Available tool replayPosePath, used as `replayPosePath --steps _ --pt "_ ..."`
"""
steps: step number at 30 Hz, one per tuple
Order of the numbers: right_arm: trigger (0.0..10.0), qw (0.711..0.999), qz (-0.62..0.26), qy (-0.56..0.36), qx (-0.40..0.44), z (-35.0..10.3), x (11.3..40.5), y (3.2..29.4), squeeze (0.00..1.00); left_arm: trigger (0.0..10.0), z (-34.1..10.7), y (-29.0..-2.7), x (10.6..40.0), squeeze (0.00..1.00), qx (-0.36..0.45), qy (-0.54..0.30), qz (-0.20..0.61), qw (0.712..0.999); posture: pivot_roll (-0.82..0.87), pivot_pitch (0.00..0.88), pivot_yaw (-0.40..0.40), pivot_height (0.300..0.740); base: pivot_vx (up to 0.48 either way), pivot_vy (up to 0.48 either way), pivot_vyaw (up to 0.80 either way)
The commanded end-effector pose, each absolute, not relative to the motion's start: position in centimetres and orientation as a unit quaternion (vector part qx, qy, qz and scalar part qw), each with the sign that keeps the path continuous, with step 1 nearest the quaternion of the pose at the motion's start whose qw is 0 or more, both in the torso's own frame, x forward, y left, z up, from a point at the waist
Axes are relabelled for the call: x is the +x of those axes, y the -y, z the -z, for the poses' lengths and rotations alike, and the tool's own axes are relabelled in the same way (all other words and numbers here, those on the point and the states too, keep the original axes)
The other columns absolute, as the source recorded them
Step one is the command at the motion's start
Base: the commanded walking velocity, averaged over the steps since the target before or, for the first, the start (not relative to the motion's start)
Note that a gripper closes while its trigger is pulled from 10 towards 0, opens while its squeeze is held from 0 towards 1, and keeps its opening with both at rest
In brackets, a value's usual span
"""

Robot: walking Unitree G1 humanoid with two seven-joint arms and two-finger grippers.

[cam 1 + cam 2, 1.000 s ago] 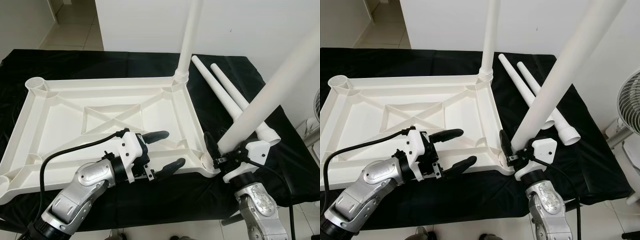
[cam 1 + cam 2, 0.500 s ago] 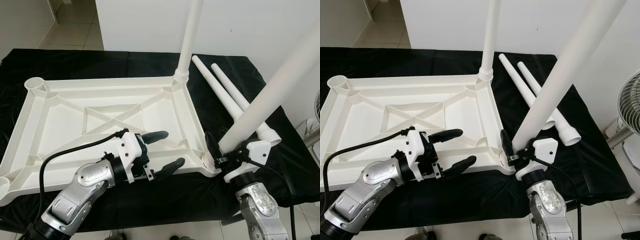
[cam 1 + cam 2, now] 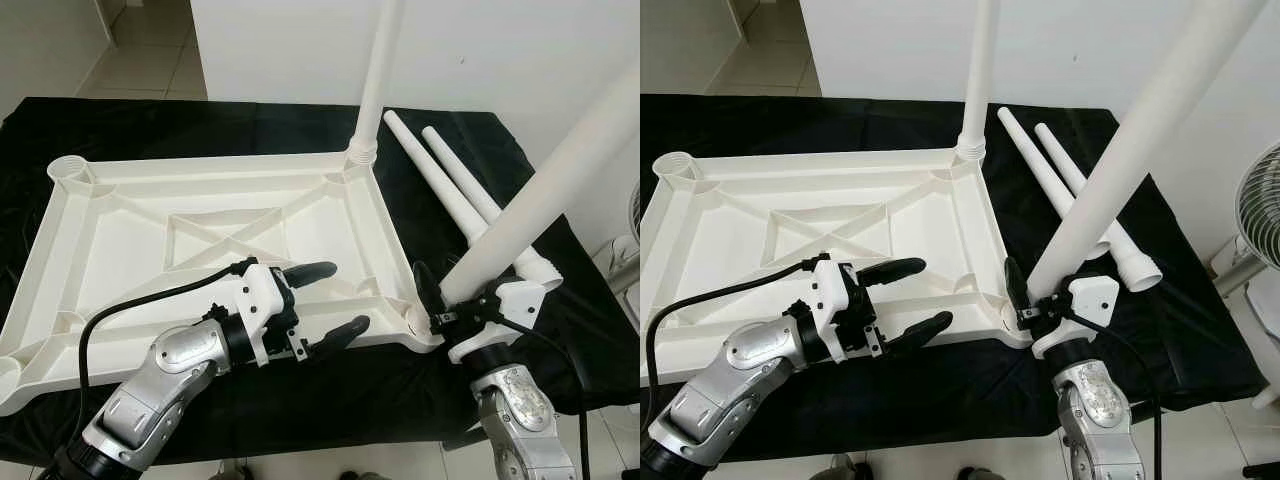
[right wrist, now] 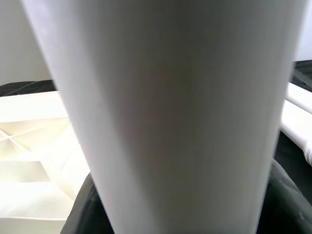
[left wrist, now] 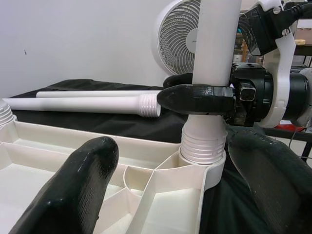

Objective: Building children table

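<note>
Right tool [image 3: 1025, 300] clamping white leg [image 3: 1120, 160] in tabletop [image 3: 120, 240] corner socket, left tool [image 3: 335, 300] wide open, empty, no writing legible

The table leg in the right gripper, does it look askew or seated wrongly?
The table leg held by the right gripper stands about upright, like the leg at the far corner. Its threaded end sits in the near corner socket of the tabletop. The left gripper hovers open nearby.

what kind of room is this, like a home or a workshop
Probably a room in a home: pale tiled floor, plain white wall, a standing fan. A black-draped work surface holds the upturned white tabletop and loose legs.
</note>
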State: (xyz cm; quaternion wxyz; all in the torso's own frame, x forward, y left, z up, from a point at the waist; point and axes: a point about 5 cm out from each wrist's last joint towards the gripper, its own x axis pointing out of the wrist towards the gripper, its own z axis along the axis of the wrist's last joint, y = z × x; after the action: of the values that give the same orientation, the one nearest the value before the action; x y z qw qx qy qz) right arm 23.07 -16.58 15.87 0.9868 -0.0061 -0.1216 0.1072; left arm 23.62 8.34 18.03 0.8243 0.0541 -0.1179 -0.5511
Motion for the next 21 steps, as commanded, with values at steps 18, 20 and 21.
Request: replayPosePath --steps 18,20,21 --pt "10.0 0.996 0.056 0.075 0.003 -13.64 23.22 17.33 0.0 10.0 -18.16 -8.17 23.15 0.0 0.065 0.119 0.585 0.799 0.01 0.146 -0.014 0.74 0.0 0.0 0.0" --pt "10.0 0.993 0.086 0.081 0.022 -13.71 23.37 17.13 0.0 10.0 -18.17 -8.17 23.1 0.0 0.064 0.119 0.586 0.799 0.01 0.146 -0.014 0.74 0.0 0.0 0.0" --pt "10.0 0.993 0.086 0.081 0.022 -13.71 23.37 17.13 0.0 10.0 -18.17 -8.17 23.1 0.0 0.064 0.119 0.586 0.799 0.01 0.146 -0.014 0.74 0.0 0.0 0.0"
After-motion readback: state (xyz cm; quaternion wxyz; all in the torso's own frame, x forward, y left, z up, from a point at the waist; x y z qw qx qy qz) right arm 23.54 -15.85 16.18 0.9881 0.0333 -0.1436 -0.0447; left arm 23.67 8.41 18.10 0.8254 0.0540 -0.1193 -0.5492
